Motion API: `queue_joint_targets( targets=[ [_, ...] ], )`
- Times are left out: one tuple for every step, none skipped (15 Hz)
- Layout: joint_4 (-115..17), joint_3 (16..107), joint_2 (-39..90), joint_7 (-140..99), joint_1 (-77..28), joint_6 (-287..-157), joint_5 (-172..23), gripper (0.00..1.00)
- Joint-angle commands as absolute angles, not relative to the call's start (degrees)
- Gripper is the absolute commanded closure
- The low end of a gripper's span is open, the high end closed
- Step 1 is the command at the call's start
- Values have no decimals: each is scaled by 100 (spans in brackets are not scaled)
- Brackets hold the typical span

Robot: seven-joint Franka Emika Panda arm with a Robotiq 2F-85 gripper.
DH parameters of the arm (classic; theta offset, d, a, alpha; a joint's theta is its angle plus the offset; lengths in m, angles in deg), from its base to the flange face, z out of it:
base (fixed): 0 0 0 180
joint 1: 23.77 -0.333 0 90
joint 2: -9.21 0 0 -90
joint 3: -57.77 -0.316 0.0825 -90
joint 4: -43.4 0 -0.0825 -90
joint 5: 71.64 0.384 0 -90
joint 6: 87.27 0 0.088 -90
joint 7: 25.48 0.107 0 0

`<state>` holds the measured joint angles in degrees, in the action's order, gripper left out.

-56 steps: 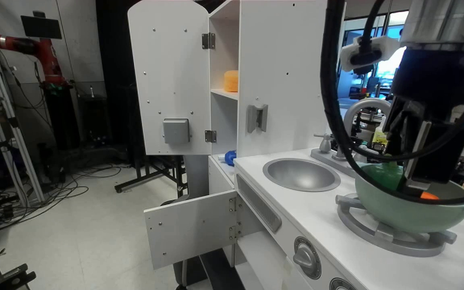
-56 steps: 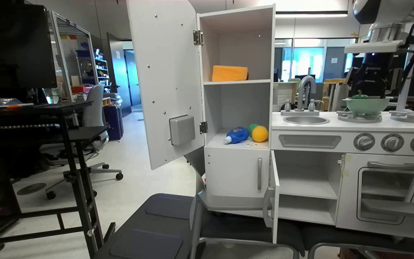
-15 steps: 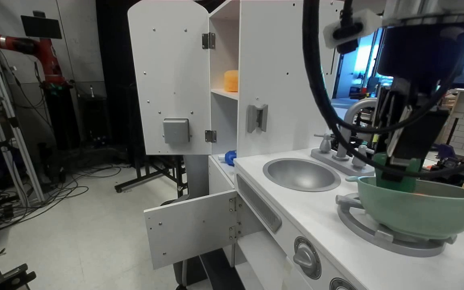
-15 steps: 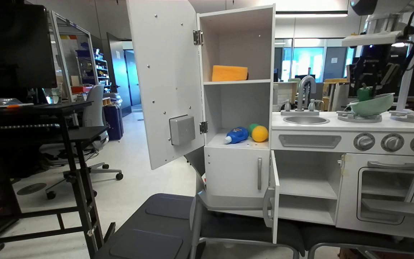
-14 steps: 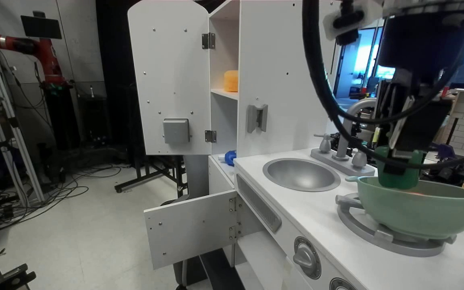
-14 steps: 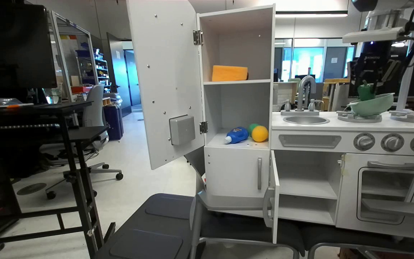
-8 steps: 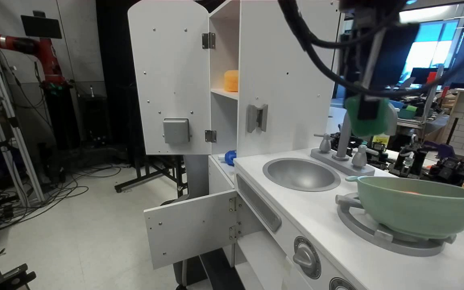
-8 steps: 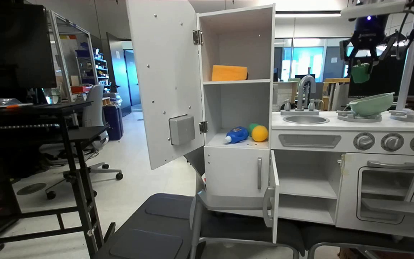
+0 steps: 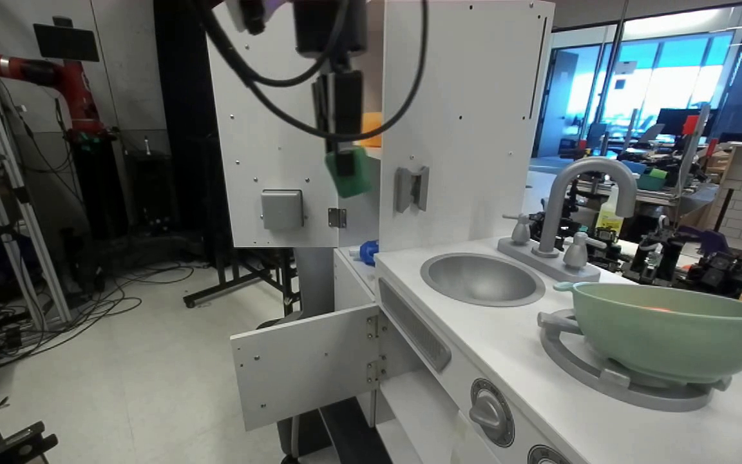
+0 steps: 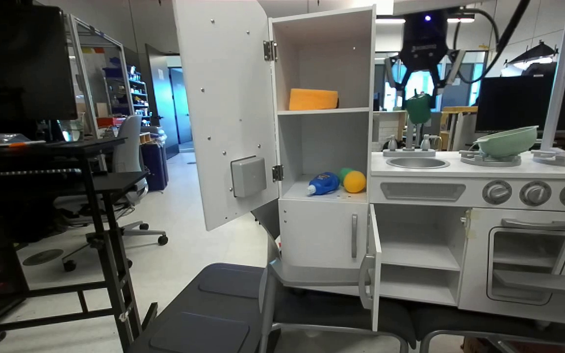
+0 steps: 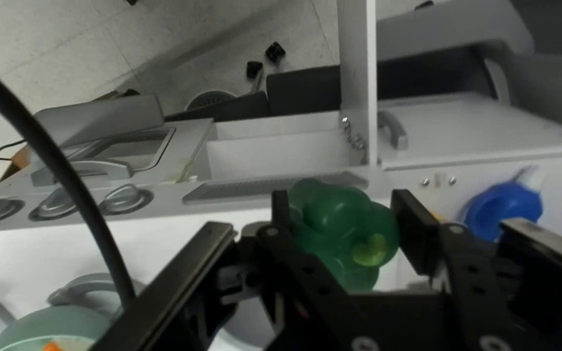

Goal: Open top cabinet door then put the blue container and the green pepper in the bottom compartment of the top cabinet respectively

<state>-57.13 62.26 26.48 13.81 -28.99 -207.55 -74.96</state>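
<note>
- Earlier in the bowl (image 10: 506, 143), the green pepper (image 10: 419, 110) is hanging midair.
- My fingers (image 11: 413, 231) are pinching it.
- The blue container (image 10: 324, 184) is lying in the middle compartment (image 10: 334, 139).

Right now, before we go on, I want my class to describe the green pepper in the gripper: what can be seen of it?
The green pepper is deep green, shiny and lobed, with a short yellow-green stem; it looks like plastic. The gripper holds it from two opposite sides, and nothing else visibly touches it. It hangs in the air, slightly tilted, stem end up, above the level of the counter and outside the tall cupboard.
</note>
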Motion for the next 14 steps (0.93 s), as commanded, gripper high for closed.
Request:
queue_joint_targets(
  targets=[
    [-6010, 5815, 2535, 1491, -3484, -20593, -8020, 71],
    [-6015, 5713, 2639, 1530, -3653, -20589, -8195, 71],
    [-5936, 5628, 2775, 1645, -3848, -20523, -8426, 71],
    [-5784, 5558, 2928, 1816, -4046, -20406, -8667, 71],
    [-5755, 5566, 3152, 1986, -4194, -20534, -9025, 71],
    [-5553, 5588, 3394, 2171, -4353, -20491, -9382, 71],
    [-5297, 5667, 3675, 2363, -4498, -20433, -9774, 71],
    [-5142, 5755, 3893, 2474, -4584, -20425, -10120, 71],
    [-4853, 5868, 4145, 2580, -4648, -20393, -10457, 71],
    [-4581, 5982, 4393, 2639, -4683, -20389, -10727, 71],
    [-4334, 6116, 4676, 2714, -4659, -20532, -10987, 71],
    [-3956, 6206, 4960, 2782, -4654, -20513, -11189, 71],
    [-3623, 6307, 5251, 2836, -4611, -20575, -11362, 71],
    [-3312, 6399, 5518, 2898, -4583, -20631, -11503, 71]
  ],
)
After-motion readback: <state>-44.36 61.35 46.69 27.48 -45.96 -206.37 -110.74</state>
